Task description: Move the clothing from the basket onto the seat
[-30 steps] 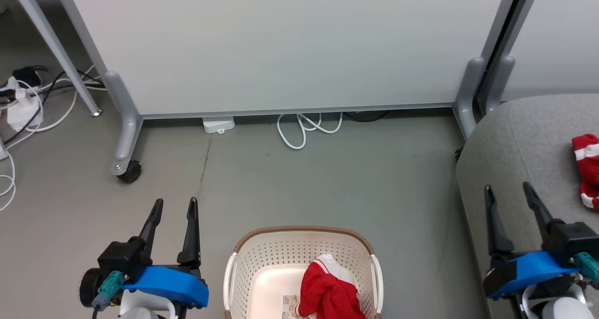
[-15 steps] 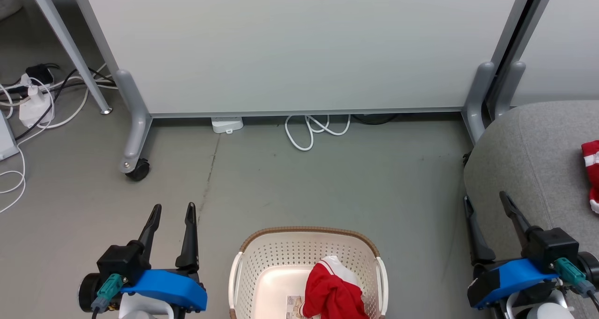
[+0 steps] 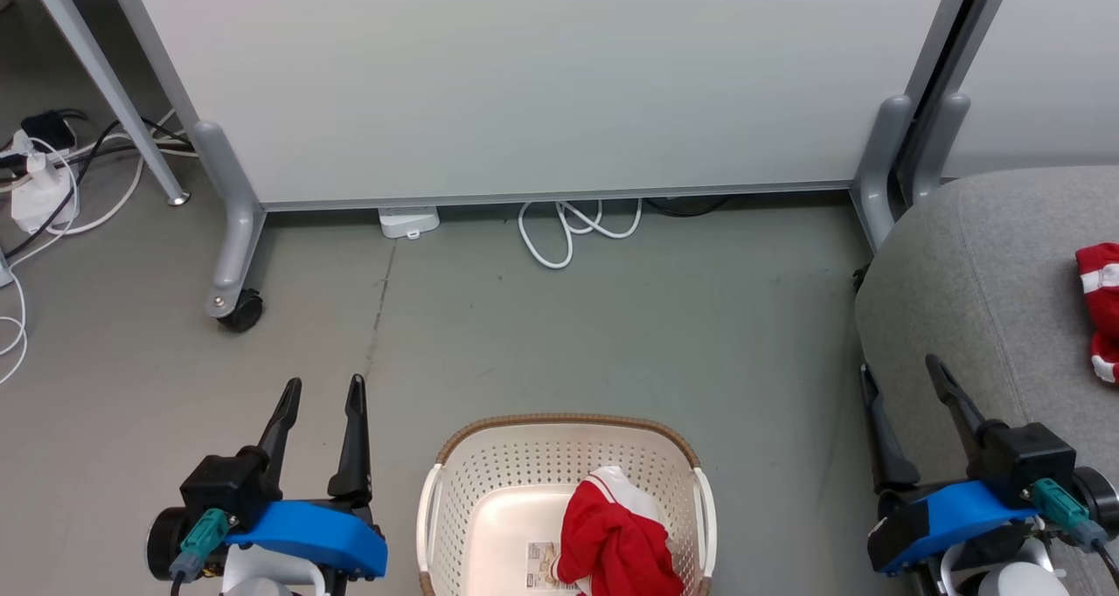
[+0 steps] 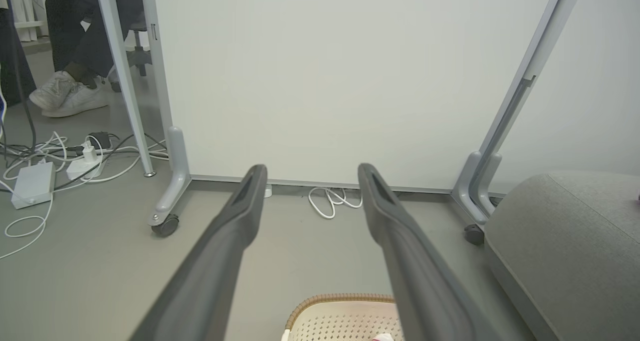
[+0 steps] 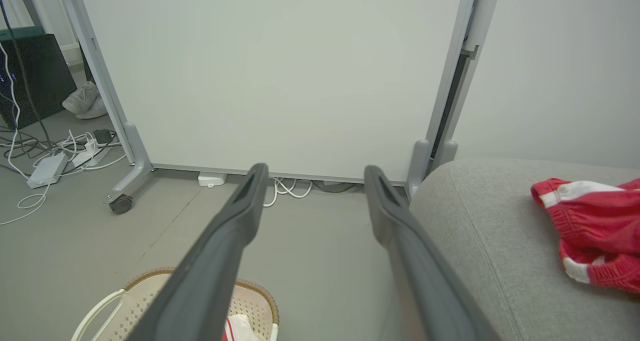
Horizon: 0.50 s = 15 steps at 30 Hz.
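Note:
A red garment with a white panel (image 3: 616,539) lies bunched in the cream perforated basket (image 3: 489,478) at the bottom middle of the head view. A second red-and-white garment (image 3: 1103,308) (image 5: 595,221) rests on the grey sofa (image 3: 970,264) (image 5: 475,216) at the right. Left of the basket, my left gripper (image 3: 321,388) is open and empty above the floor. At the sofa's front corner my right gripper (image 3: 899,371) is open and empty too. The basket rim (image 4: 335,301) (image 5: 150,276) shows below each wrist's fingers.
A white wheeled partition (image 3: 524,80) stands behind the basket, with a castor (image 3: 238,309) at its left foot. White cable (image 3: 573,229) coils under it. Power strips and cords (image 3: 39,185) lie at far left. A seated person's shoes (image 4: 67,93) show beyond the partition.
The head camera has shifted, so the whole scene has slid about. My right gripper has moved only slightly sideways at the sofa's front corner. The left gripper holds its pose.

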### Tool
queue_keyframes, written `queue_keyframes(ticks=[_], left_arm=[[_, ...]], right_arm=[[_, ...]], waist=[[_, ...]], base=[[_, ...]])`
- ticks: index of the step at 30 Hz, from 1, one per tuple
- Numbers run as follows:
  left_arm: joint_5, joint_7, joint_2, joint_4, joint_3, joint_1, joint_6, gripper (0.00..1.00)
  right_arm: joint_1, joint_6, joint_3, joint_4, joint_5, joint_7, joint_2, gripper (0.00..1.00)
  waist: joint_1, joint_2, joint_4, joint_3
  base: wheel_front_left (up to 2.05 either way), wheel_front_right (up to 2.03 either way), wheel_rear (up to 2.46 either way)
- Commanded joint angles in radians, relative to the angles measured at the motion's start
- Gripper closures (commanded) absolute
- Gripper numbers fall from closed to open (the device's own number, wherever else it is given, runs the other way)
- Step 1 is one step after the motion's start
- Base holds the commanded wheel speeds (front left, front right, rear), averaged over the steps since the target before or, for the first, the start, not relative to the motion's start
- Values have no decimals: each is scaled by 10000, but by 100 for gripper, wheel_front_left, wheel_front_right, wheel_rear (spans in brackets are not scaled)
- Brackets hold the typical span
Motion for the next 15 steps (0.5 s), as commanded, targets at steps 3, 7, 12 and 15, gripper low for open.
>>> queue_keyframes(ticks=[3,7,12,15], left_arm=[[51,-26,-20,-48,67,-120,-9,0],[1,-26,-29,-90,85,-126,-9,0],[-65,-26,-55,-200,17,-273,-9,0],[-107,-26,-23,-186,-51,-484,-9,0]], right_arm=[[-138,1,9,17,54,-79,6,0],[-228,1,65,-102,79,-63,7,0],[-415,1,138,-353,111,-74,4,0],[-641,1,277,-629,128,-32,7,0]], waist=[[-1,-1,-78,62],[-1,-1,-260,277],[-1,-1,-676,929],[-1,-1,-997,1585]], base=[[0,0,0],[0,0,0],[0,0,0],[0,0,0]])
